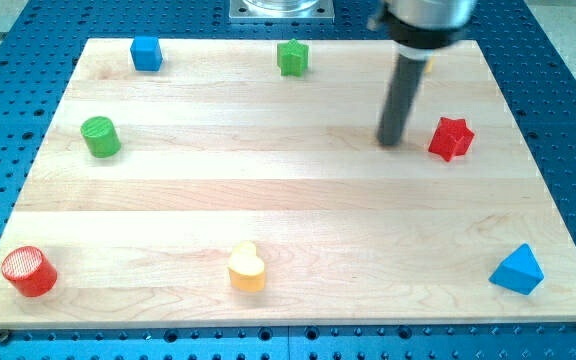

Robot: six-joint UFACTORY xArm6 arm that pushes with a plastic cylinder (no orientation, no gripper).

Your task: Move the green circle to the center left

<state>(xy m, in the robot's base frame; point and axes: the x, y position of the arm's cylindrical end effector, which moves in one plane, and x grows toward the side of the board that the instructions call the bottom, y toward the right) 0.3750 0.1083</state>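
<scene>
The green circle (100, 137) is a short green cylinder standing on the wooden board (288, 200) near the view's left edge, a little above mid height. My tip (392, 142) rests on the board far to the right of it, just left of the red star (451, 138). The rod rises from the tip toward the view's top. Tip and green circle are well apart.
A blue cube (146, 53) sits at the top left and a green star (293, 58) at the top middle. A red circle (29, 271) is at the bottom left, a yellow heart (247, 267) at the bottom middle, a blue triangle (518, 270) at the bottom right.
</scene>
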